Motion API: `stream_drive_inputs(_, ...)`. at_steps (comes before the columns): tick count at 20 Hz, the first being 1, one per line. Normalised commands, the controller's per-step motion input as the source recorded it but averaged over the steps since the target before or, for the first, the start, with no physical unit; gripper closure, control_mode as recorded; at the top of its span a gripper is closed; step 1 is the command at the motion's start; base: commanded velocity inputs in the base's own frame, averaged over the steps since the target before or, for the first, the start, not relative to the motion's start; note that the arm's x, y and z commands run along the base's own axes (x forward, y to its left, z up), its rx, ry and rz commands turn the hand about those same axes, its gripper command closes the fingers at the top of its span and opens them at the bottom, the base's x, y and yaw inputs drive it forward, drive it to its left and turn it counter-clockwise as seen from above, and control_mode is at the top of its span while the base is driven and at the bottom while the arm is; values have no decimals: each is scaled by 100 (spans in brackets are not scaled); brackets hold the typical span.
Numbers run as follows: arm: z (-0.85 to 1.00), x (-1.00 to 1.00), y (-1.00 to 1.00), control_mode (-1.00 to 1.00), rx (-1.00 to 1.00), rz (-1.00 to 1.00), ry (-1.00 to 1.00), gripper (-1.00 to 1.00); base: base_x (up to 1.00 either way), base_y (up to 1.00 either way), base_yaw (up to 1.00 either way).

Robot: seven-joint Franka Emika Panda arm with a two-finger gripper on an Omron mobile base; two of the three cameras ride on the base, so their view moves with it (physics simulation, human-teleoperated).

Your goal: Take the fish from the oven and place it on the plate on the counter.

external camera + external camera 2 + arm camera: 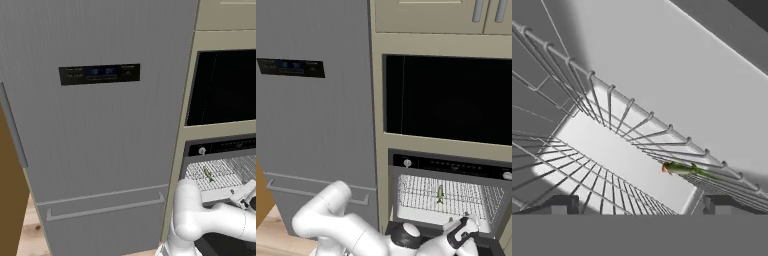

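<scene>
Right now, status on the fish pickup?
Hand open, nothing held, pointing into the open oven. Fish lying on the wire rack, not yet touched. Nothing between hand and fish.

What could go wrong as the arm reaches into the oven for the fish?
The fish is slender and lies on the wire rack, so the open gripper may close on a wire or nudge the fish away.

In the hand view the fish sits off to one side of the fingertips, so a straight advance would likely miss it.
</scene>
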Motion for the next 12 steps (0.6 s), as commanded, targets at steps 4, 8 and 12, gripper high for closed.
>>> stream_drive_inputs(4, -92, -9, 34, -100, 3, 0, -1, -100, 0, 0, 0)
stream_drive_inputs(8, -96, 0, 36, -100, 1, 1, 3, -100, 0, 0, 0)
stream_drive_inputs(12, -100, 0, 29, -100, 18, 4, -6, -100, 0, 0, 0)
